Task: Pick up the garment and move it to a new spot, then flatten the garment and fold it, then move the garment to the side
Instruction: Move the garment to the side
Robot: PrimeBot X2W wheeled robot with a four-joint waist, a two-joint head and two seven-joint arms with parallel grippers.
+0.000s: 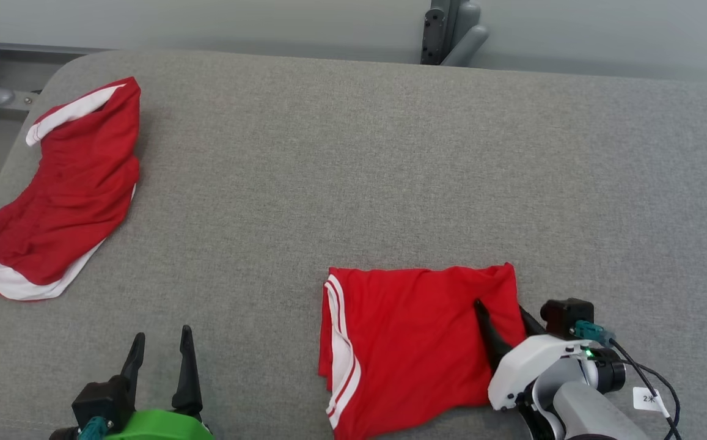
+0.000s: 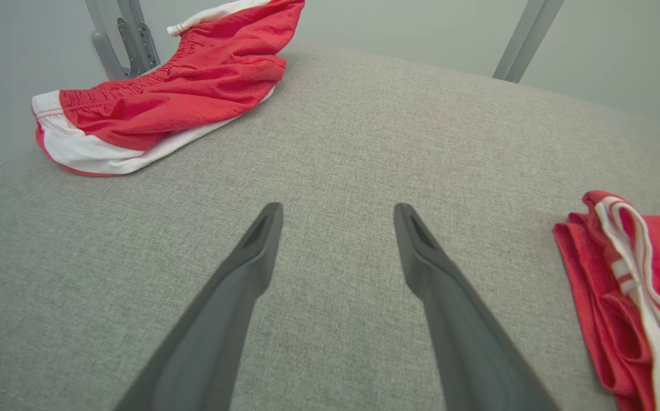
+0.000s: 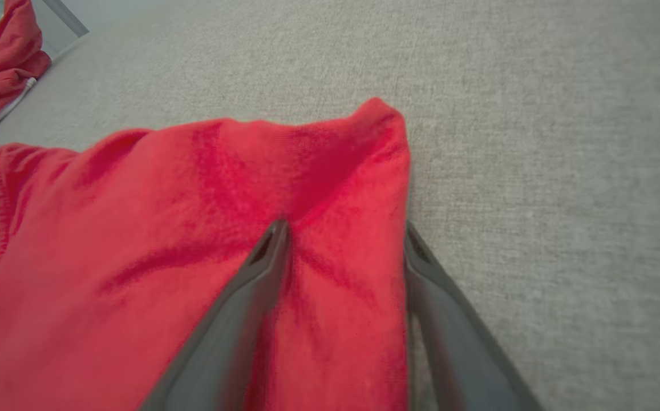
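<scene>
Right claw (image 1: 500,308) up close at the near right, low on the counter (image 1: 390,153). Its fingers are spread wide and straddle the right edge of the garment (image 1: 414,342), jaws apart, nothing pinched. The garment lies folded on the near part of the counter, right of centre, red with white stripes down its left edge.

The right wrist view gives the detail. One finger (image 3: 261,268) rests on top of the red cloth and the other runs just along its edge on the grey cover, with a soft ridge of fabric standing up between them.

Over at the near left, the left claw (image 1: 162,333) is wide open, holding nothing. Its wrist view looks across the grey cover, the garment's striped edge off to the right.

Far left corner, well apart: a second red piece (image 1: 72,189) with white bands, crumpled.
</scene>
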